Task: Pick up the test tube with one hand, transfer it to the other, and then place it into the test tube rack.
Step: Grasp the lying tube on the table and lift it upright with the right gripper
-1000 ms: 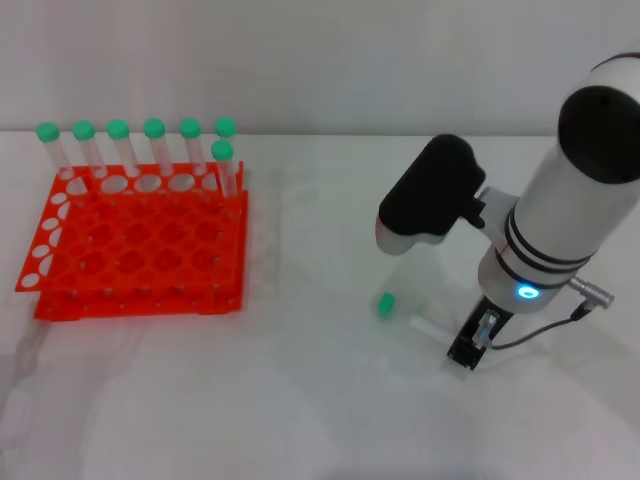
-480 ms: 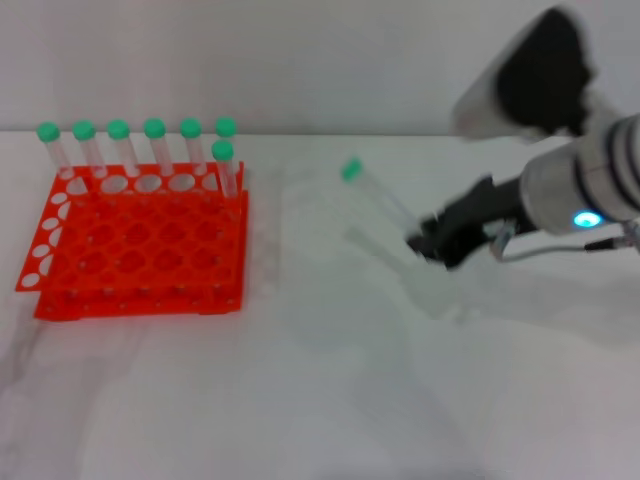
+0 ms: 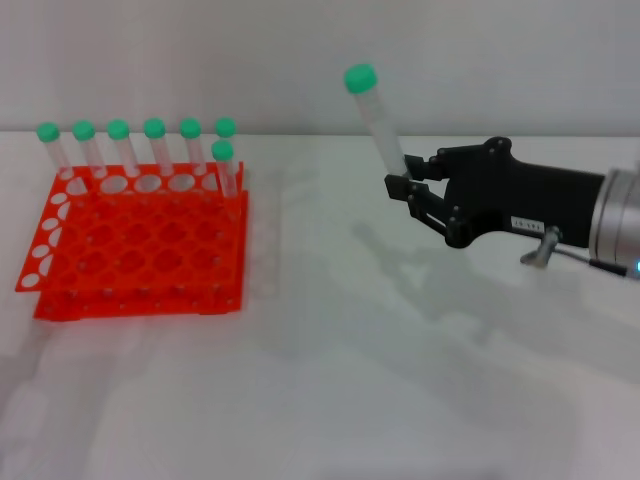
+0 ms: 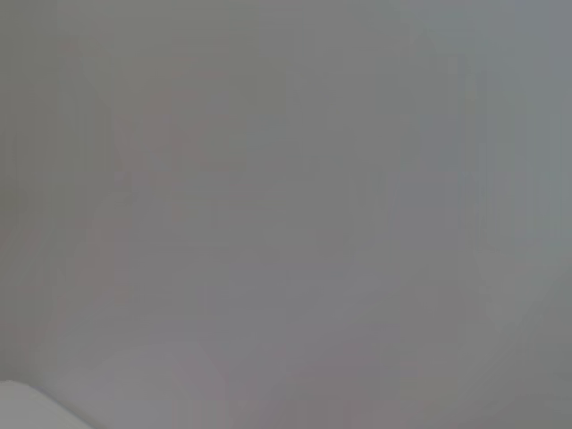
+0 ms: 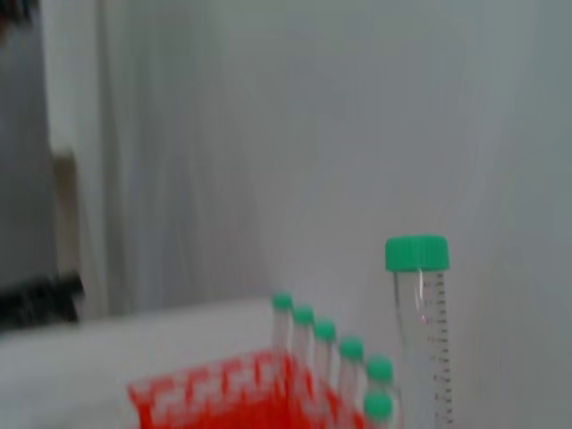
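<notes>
Holding the tube (image 3: 381, 128) by its lower end, the right gripper (image 3: 408, 183) sits at three o'clock, clamped on it, cap up and nearly upright above the table (image 3: 320, 380). It looks light, stiff and slick; the free upper body suits the handover. The rack (image 3: 135, 240) lies toward nine o'clock, well apart. The left gripper is unseen.

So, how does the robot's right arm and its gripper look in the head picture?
The right gripper is black, with short jointed fingers on a long black body bearing a small white label. Behind it comes a silver-white cylindrical arm with a blue light at the picture's edge. A thin grey cable with a metal plug hangs below. The left arm is not in view.
</notes>
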Controlling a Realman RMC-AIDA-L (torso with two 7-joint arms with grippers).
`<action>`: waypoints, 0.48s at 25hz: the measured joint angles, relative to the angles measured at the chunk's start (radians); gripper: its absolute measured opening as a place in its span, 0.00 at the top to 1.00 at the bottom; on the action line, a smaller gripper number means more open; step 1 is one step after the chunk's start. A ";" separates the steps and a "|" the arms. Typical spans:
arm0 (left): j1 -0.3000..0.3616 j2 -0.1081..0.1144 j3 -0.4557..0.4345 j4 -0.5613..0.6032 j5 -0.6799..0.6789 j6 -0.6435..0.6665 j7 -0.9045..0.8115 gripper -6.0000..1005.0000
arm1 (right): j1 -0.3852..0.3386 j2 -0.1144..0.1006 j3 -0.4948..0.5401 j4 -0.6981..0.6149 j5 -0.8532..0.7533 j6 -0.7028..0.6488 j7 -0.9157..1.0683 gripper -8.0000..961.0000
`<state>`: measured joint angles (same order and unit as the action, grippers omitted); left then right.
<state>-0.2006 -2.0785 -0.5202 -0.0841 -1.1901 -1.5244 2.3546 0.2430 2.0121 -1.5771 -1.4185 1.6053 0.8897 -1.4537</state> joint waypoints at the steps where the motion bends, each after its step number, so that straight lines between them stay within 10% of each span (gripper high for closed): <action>1: -0.003 0.000 0.000 0.000 0.019 -0.006 0.000 0.12 | -0.001 0.000 0.000 0.053 0.088 0.009 -0.077 0.76; 12: -0.028 0.006 0.000 0.056 0.165 -0.118 -0.002 0.12 | 0.114 0.014 -0.038 0.780 0.812 0.374 -0.964 0.74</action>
<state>-0.2289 -2.0725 -0.5200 -0.0286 -1.0252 -1.6419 2.3531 0.3567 2.0264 -1.6151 -0.6386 2.4175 1.2642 -2.4181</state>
